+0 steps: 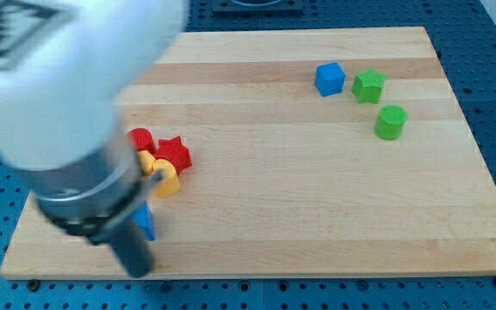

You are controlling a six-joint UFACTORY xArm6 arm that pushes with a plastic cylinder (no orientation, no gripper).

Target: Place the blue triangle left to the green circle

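Note:
The blue triangle (147, 222) lies near the board's bottom left and is partly hidden behind my rod. The green circle (390, 122), a short cylinder, stands far off at the view's right. My tip (136, 272) is at the board's bottom edge, just below and slightly left of the blue triangle, close to it or touching it. The arm's large white and grey body covers the view's upper left.
A green star (368, 86) and a blue cube (329, 78) sit just above the green circle. A red star (173, 155), another red block (141, 139) and a yellow block (160, 175) cluster above the blue triangle. The wooden board (300, 215) ends just below my tip.

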